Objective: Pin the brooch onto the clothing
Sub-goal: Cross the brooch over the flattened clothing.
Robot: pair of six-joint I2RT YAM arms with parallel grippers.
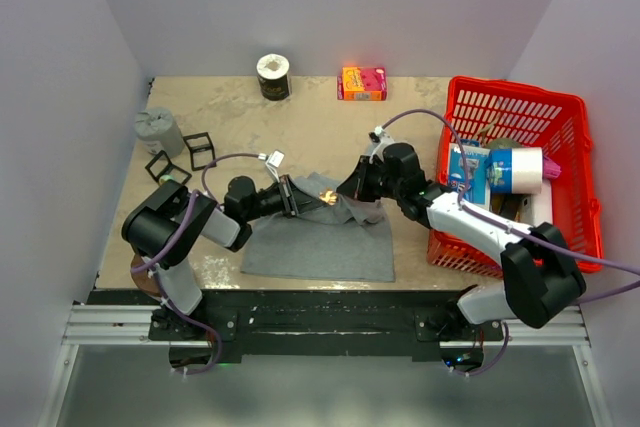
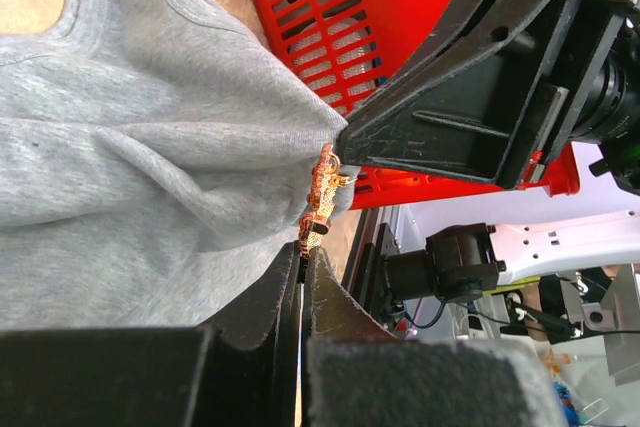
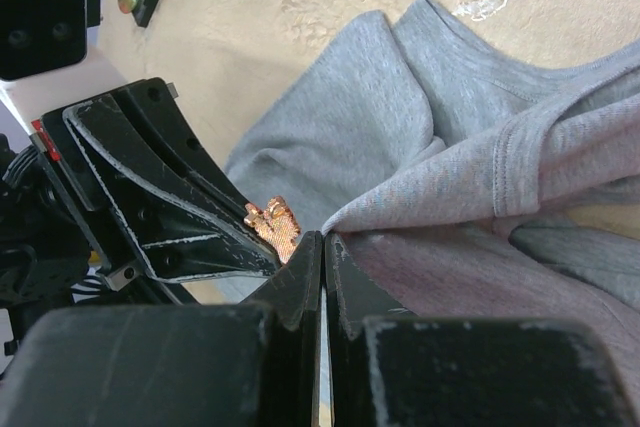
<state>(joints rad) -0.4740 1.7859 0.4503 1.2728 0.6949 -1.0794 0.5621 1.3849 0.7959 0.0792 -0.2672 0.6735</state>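
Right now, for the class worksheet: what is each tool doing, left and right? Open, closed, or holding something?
The left tool is closed, pinching the brooch.
The right tool is closed on a fold of the clothing.

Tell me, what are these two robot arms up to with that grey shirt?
They are working on pinning a small orange brooch onto the grey tank top, which lies on the table. The left gripper is shut on the brooch, holding it at its fingertips. The right gripper pinches a fold of the tank top, raised into a peak. Brooch and fold meet between the two grippers; whether the pin is through the fabric cannot be told.
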